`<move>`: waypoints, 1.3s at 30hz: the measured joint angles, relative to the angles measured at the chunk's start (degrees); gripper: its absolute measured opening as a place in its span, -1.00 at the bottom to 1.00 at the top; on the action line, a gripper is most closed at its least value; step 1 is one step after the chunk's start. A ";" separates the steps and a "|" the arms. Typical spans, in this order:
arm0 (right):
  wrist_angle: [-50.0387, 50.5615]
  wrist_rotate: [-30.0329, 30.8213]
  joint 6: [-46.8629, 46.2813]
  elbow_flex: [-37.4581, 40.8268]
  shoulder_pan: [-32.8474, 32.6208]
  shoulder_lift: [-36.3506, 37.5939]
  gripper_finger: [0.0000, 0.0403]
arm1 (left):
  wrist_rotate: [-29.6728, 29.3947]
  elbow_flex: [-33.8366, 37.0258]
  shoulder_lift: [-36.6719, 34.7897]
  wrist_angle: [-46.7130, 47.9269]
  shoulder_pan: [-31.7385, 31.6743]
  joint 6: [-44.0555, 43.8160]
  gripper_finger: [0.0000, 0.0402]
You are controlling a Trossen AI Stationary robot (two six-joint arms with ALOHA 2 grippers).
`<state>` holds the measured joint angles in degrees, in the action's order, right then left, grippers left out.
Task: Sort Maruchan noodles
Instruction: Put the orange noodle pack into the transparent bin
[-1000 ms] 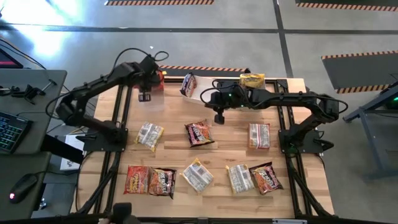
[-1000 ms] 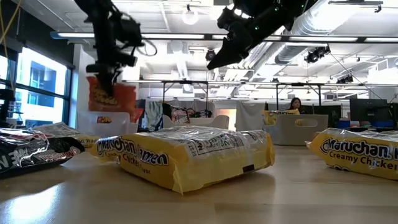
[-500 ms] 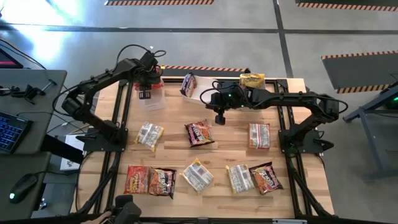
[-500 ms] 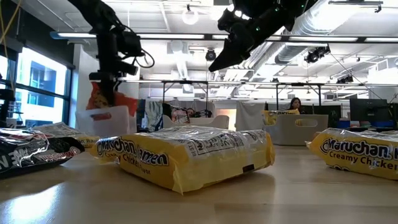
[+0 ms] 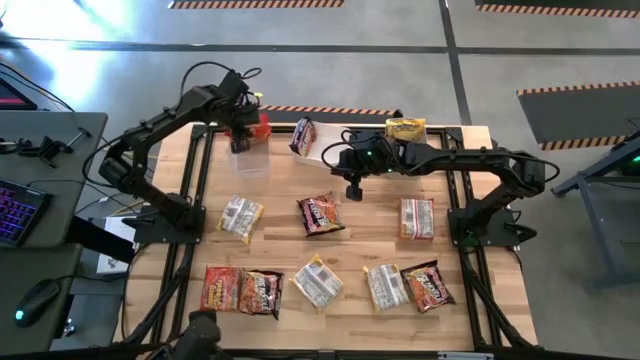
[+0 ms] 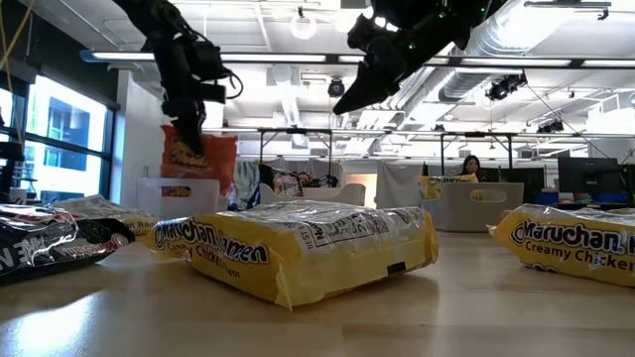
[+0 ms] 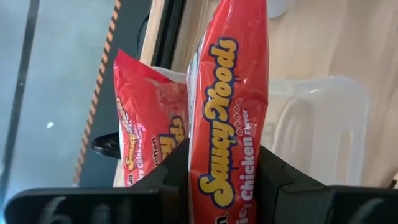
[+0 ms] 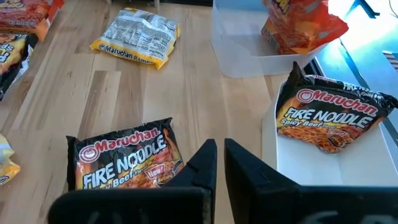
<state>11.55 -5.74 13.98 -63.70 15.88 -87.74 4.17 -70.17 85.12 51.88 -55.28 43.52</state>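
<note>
At the upper left of the high view, the left gripper (image 5: 243, 121) was clamped on a red-orange Saucy Noods packet (image 7: 227, 112), holding it on edge above a clear tub (image 5: 249, 155) at the table's far left corner, with a second red packet (image 7: 143, 127) just beside it. The right gripper (image 5: 352, 188) hovered with fingers together, holding nothing, above a dark Fire Noodle packet (image 8: 123, 158) near the middle of the wooden table (image 5: 370, 225). Another Fire Noodle packet (image 8: 333, 115) lay in a second tub (image 8: 292, 165), while most of the remaining packets were scattered across the lower half of the frame.
</note>
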 joint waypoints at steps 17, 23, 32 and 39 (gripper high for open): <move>0.04 -1.20 0.00 0.00 0.00 0.00 -0.94 | -0.79 5.86 0.00 -5.73 -1.78 0.60 -0.59; 0.04 -1.20 0.00 0.00 0.00 0.00 -0.94 | -1.52 5.86 0.00 -5.87 -1.78 0.43 -0.59; 0.04 -1.76 0.00 0.00 -0.04 -0.02 -0.94 | -1.94 5.86 4.01 -5.92 -1.76 -0.36 -0.59; 0.26 -1.76 0.02 0.00 -0.02 -0.02 -0.94 | -5.27 5.86 5.16 -6.74 -1.59 -1.28 -0.31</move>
<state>11.81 -7.51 14.00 -63.70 15.86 -87.77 -1.10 -64.31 90.28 45.14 -56.87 42.24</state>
